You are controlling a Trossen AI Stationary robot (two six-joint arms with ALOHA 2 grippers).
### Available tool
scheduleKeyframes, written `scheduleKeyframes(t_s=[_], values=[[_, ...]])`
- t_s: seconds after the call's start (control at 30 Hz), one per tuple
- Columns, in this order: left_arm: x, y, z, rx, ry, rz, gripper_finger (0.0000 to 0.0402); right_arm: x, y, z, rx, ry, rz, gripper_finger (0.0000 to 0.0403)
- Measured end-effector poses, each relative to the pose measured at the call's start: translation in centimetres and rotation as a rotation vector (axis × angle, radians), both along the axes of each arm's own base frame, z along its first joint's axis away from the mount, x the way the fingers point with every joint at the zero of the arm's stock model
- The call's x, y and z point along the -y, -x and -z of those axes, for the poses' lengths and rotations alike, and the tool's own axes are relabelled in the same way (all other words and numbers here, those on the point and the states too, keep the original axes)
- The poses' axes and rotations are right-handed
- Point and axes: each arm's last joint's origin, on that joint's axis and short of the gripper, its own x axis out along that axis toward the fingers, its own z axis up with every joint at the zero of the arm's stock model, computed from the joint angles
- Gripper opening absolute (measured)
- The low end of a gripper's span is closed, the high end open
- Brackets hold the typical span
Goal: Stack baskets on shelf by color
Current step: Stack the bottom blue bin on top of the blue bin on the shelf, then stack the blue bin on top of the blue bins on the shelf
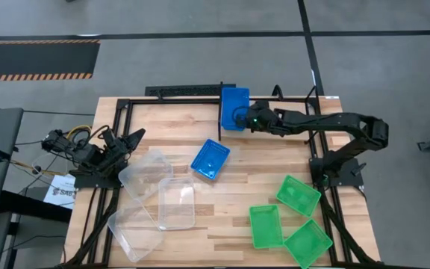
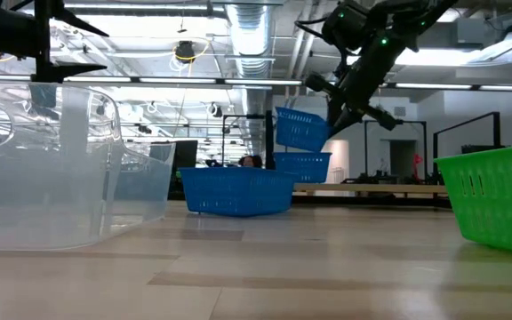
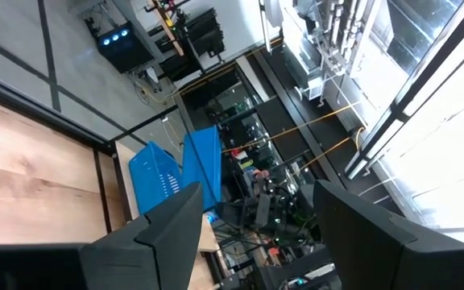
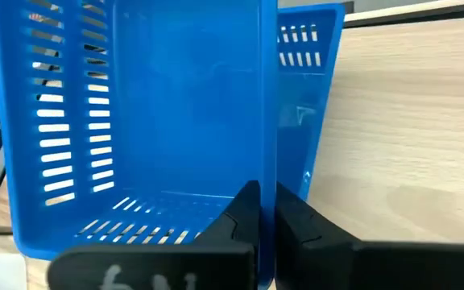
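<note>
At the far edge of the worktop [image 1: 222, 224], the right end effector [image 4: 266, 211] is clamped on the rim of a blue basket [image 1: 235, 107], holding it tilted above another blue basket [image 2: 302, 166] for stacking, while the left end effector [image 3: 256, 225] waits with fingers apart.

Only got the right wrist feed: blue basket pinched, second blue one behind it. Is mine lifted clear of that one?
Observer: Yes. The low view shows the held basket tilted in the air, with a gap above the second basket.
Operator: Third blue?
Observer: The third blue basket sits mid-table, nearer the front than the right gripper.
Operator: Left arm?
Observer: The left gripper is open and empty at the table's left edge, by the clear baskets.
</note>
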Motion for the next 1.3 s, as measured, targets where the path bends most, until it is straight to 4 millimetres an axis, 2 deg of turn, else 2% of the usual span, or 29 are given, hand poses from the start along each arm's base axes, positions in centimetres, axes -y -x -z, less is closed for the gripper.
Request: scheduleKeyframes(t_s=[0.2, 0.83, 1.1, 1.3], values=[[0.0, 0.0, 0.0, 0.000, 0.000, 0.000, 0.0224, -0.1, 0.2, 0.2, 0.013, -0.041, 0.047, 0.0033], [0.0, 0.0, 0.0, 0.001, 0.000, 0.003, 0.0224, 0.0, 0.2, 0.1, 0.002, -0.017, 0.035, 0.0110], [0.0, 0.0, 0.0, 0.001, 0.000, 0.003, 0.0224, 0.1, -0.2, -0.6, 0.024, 0.040, -0.032, 0.0155], [0.0, 0.0, 0.0, 0.001, 0.000, 0.002, 0.0224, -0.2, 0.5, -1.8, 0.007, 0.097, -0.095, 0.0166]])
